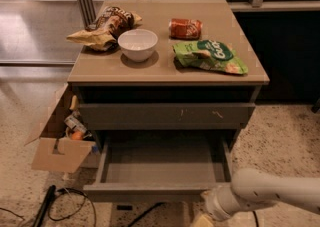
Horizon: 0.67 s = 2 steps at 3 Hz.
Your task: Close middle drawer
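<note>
The table point(165, 73), a boxy cabinet with a matte tan top, fills my view. Under its scratched upper drawer front point(125, 116), the middle drawer point(162, 163) stands pulled out toward me: a wide, shallow, smooth grey-brown tray with a plain flat front. My rounded white arm point(270, 191) enters from the lower right. On top lie a crinkly green bag point(210, 56), a brown bag point(105, 25), a red can point(185, 28) and a glossy white bowl point(137, 44). The tool point(202, 219) sits at the bottom edge, near the drawer front's right end; I cannot tell whether it is spread or pressed together. I judge this as the inward push, already under way.
</note>
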Available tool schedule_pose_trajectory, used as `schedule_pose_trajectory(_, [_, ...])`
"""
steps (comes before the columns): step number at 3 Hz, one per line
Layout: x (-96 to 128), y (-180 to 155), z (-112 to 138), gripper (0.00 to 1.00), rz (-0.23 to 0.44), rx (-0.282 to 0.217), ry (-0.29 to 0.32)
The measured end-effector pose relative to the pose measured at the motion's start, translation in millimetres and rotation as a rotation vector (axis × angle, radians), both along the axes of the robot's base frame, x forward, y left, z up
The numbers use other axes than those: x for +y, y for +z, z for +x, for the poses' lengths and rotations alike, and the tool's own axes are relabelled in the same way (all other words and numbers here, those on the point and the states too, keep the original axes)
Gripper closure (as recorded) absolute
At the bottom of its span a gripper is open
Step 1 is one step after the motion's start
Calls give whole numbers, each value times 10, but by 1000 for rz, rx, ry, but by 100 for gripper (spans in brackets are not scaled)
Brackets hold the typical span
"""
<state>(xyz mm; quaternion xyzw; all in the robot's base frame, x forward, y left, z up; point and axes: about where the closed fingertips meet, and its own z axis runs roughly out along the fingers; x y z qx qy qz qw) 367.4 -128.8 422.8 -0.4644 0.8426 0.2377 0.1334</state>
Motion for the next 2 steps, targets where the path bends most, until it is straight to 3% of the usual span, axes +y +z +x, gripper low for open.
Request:
schedule_pose_trajectory(1, [79,-55,316,30,7,-17,16])
schedule_pose_trajectory(2, [129,-105,561,53,5,-35,25])
